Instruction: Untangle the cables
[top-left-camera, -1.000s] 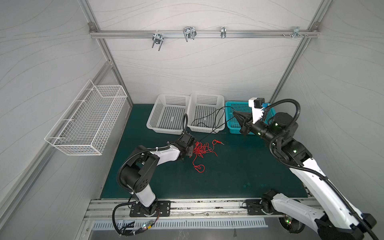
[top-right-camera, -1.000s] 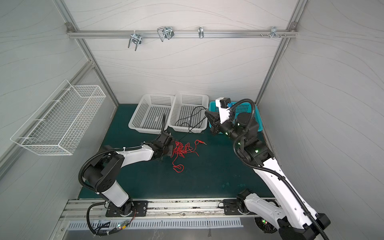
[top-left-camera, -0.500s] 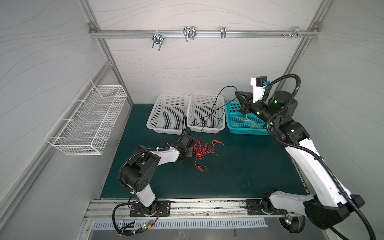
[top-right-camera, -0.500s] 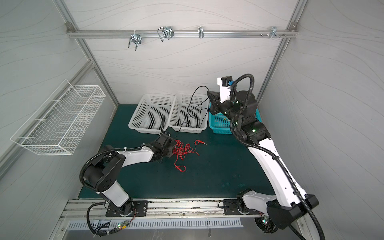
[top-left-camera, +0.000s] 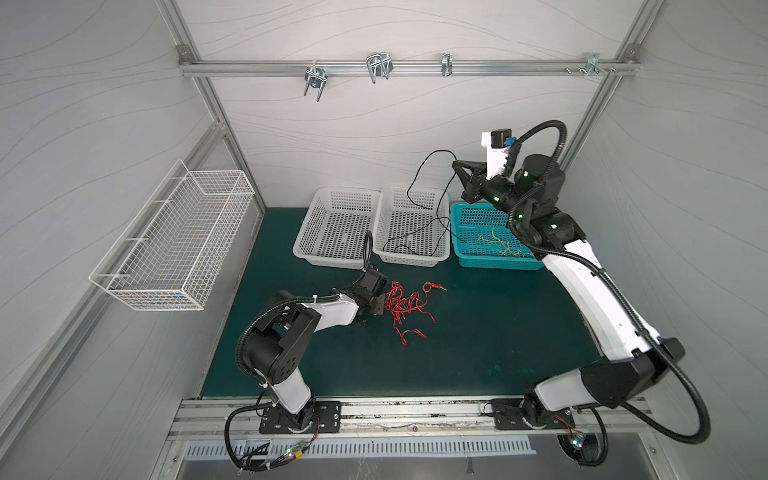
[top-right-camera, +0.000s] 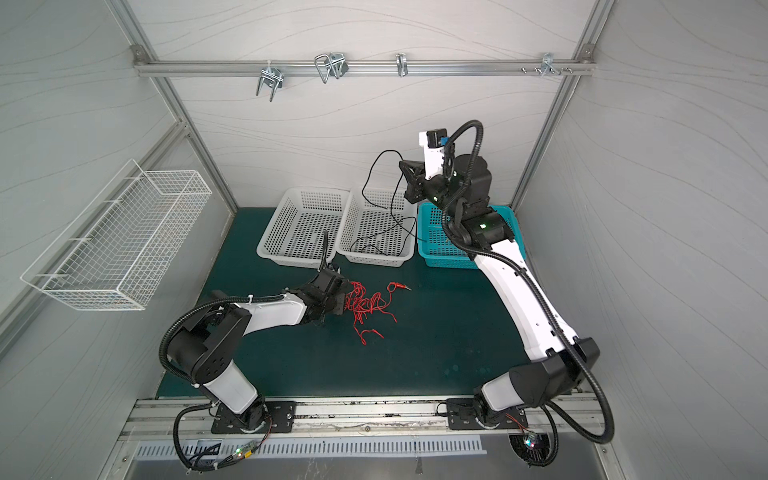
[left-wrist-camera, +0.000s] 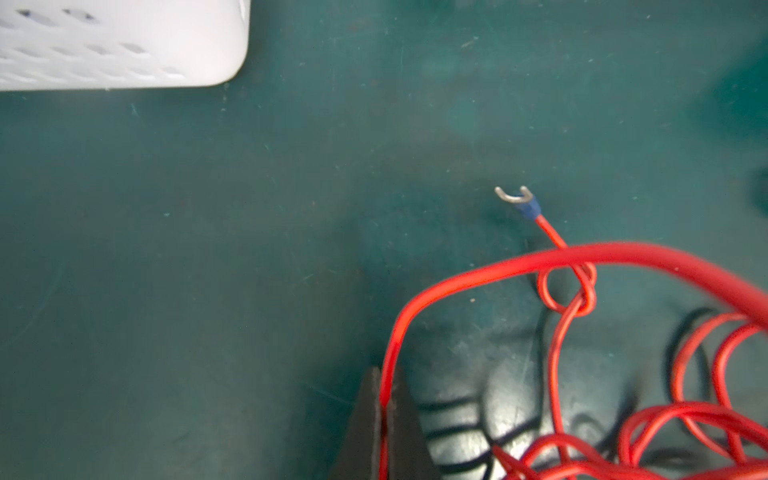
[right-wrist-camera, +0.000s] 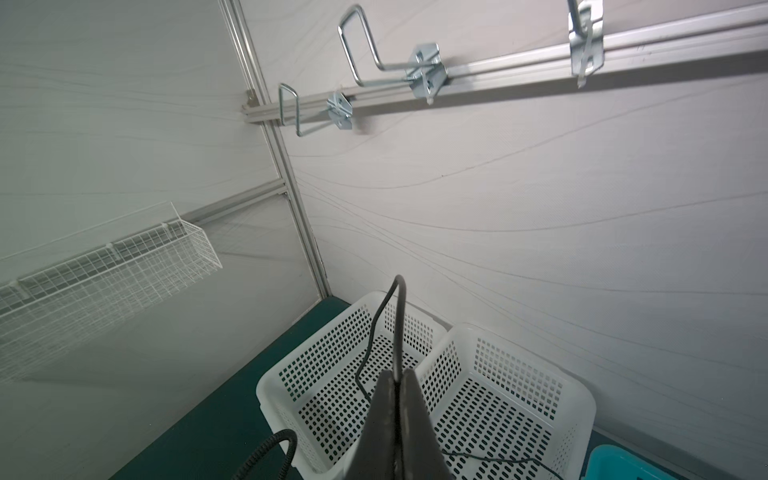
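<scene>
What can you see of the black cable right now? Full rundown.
The black cable is a thin, flexible, string-like wire. The right gripper is shut on it and holds it high above the baskets. From the grip it arches up in a loop, then drops into the middle white basket, where its slack curls on the perforated floor; one strand crosses the rim toward the teal basket. The right wrist view shows it rising from between the closed fingers. No end plug is discernible.
</scene>
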